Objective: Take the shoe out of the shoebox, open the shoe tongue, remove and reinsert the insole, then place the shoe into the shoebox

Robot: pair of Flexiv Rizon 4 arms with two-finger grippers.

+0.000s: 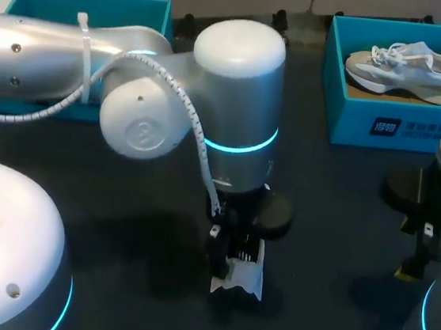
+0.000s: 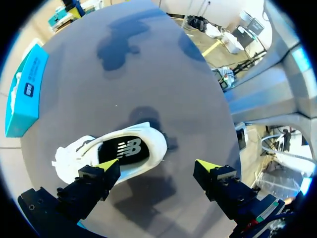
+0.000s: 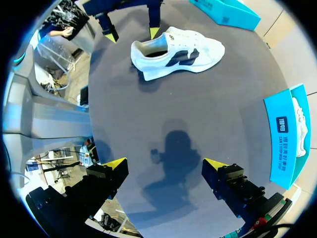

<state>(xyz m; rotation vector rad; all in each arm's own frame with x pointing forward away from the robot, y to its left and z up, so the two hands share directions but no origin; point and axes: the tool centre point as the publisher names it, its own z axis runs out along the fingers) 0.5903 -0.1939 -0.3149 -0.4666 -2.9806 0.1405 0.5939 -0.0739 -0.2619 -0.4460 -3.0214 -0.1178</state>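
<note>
A white shoe (image 2: 119,151) with a dark insole lies on its sole on the dark table, outside any box. My left gripper (image 2: 158,166) hangs open just above its heel end, one fingertip (image 2: 108,166) over the shoe's opening and the other beside it over bare table. In the head view the left arm hides most of the shoe (image 1: 238,278); the left gripper (image 1: 235,256) is right above it. The right wrist view shows the shoe (image 3: 176,52) from the side, far ahead of my right gripper (image 3: 166,163), which is open and holds nothing. That right gripper (image 1: 415,263) hovers near the table's right edge.
A teal shoebox (image 1: 386,112) at the back right holds a second, grey-and-white shoe (image 1: 407,63). Another teal box (image 1: 87,6) stands at the back left, partly behind my left arm. Bare table lies between the two grippers.
</note>
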